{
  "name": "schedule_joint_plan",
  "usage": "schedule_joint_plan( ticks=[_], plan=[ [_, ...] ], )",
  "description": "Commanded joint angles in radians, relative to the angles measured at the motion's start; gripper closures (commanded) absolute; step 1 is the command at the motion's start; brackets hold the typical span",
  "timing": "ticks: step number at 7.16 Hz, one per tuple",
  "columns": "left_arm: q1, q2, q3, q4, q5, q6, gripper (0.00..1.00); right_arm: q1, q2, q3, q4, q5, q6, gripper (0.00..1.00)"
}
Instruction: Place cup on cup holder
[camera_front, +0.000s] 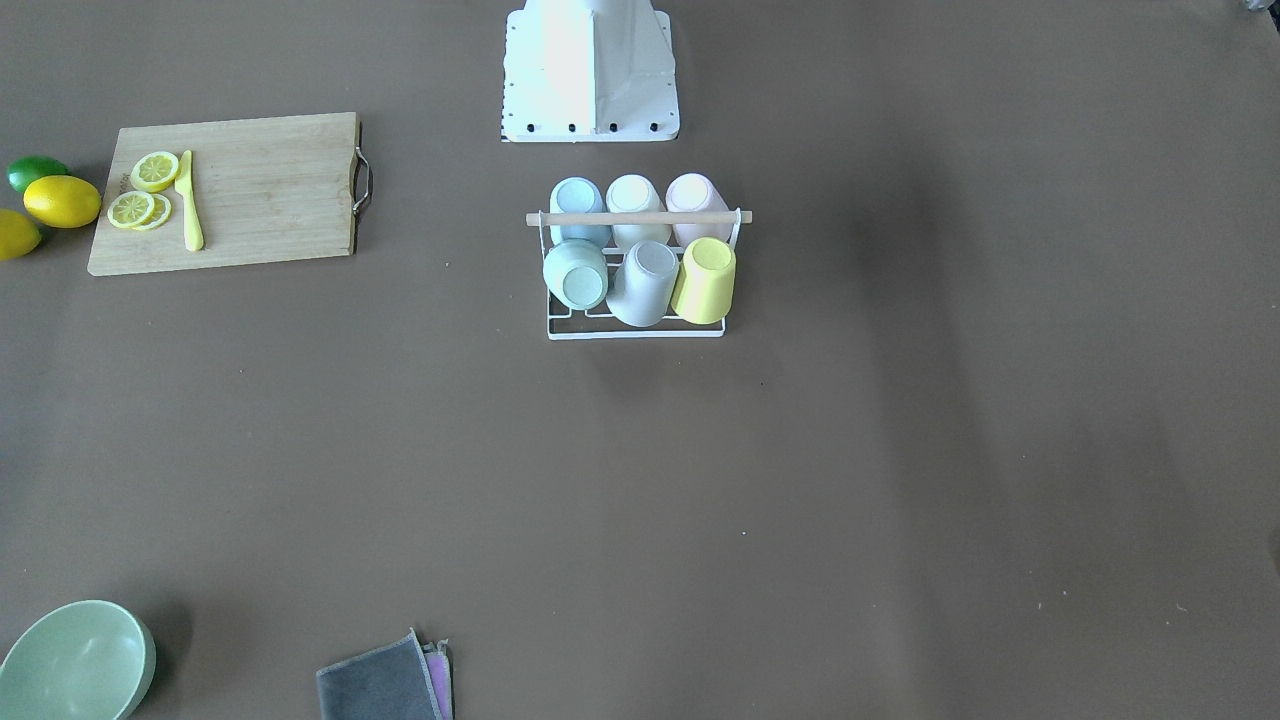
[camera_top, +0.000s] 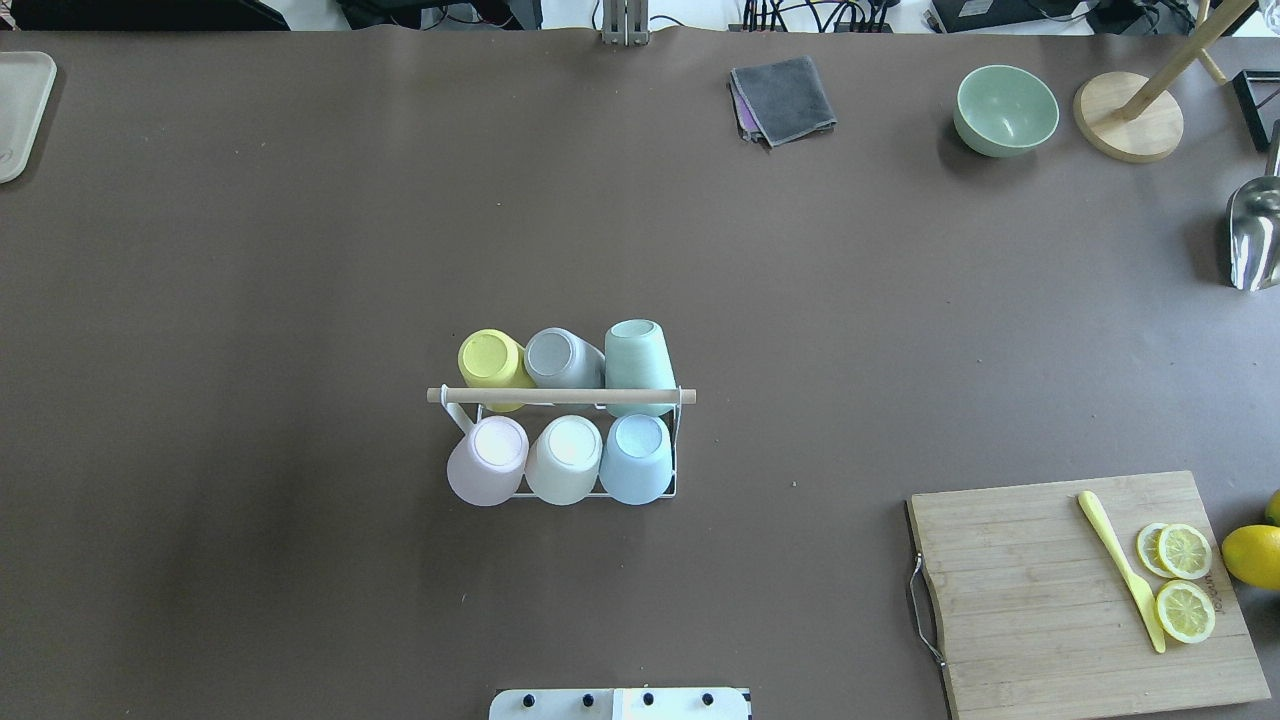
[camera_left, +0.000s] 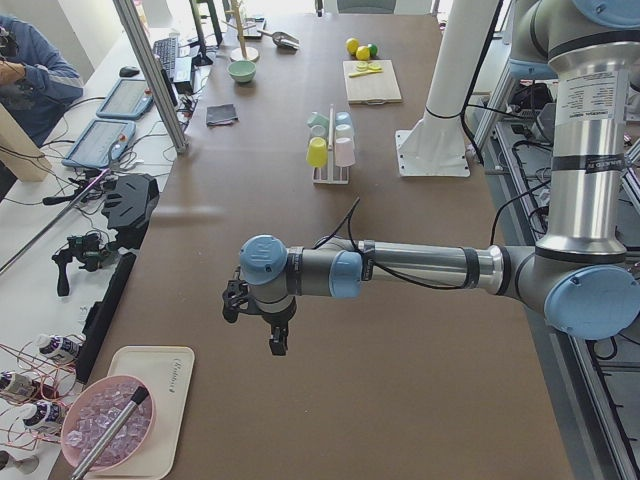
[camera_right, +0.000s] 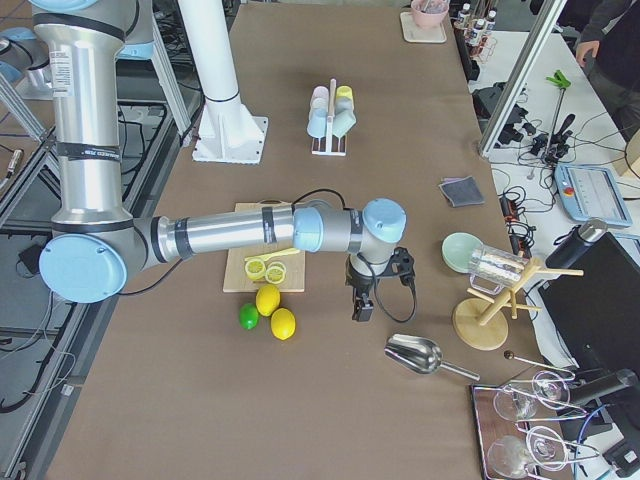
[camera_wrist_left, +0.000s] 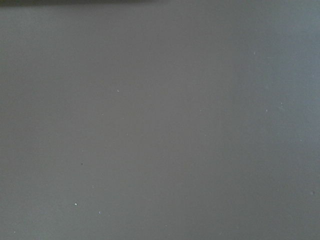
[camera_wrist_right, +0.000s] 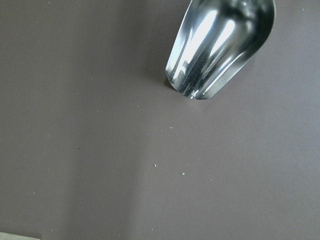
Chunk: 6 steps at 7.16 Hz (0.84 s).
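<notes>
The cup holder, a white wire rack with a wooden rod across its top, stands mid-table and also shows in the front-facing view. Several cups sit upside down on its prongs: yellow, grey and green in the far row, pink, white and blue in the near row. My left gripper hangs over bare table far from the rack. My right gripper hangs near the metal scoop. I cannot tell whether either is open or shut. Neither wrist view shows fingers.
A wooden cutting board with lemon slices and a yellow knife lies at the near right, with lemons and a lime beside it. A green bowl, a grey cloth and a wooden stand sit at the far edge.
</notes>
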Motion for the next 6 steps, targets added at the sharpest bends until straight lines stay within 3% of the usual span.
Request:
schedule_joint_plan(
  ticks=[1,4,6],
  plan=[
    [0.000,-0.006,0.012,0.006,0.003,0.000,0.03,0.024,0.001,-0.008,0.014,-0.002,0.006,0.00],
    [-0.002,0.008,0.007,0.001,0.006,0.000,0.03,0.050,0.000,0.017,-0.002,-0.005,0.029,0.00],
    [-0.003,0.009,0.004,0.001,0.006,0.000,0.02,0.050,0.012,0.046,-0.083,-0.006,0.057,0.00]
  ],
)
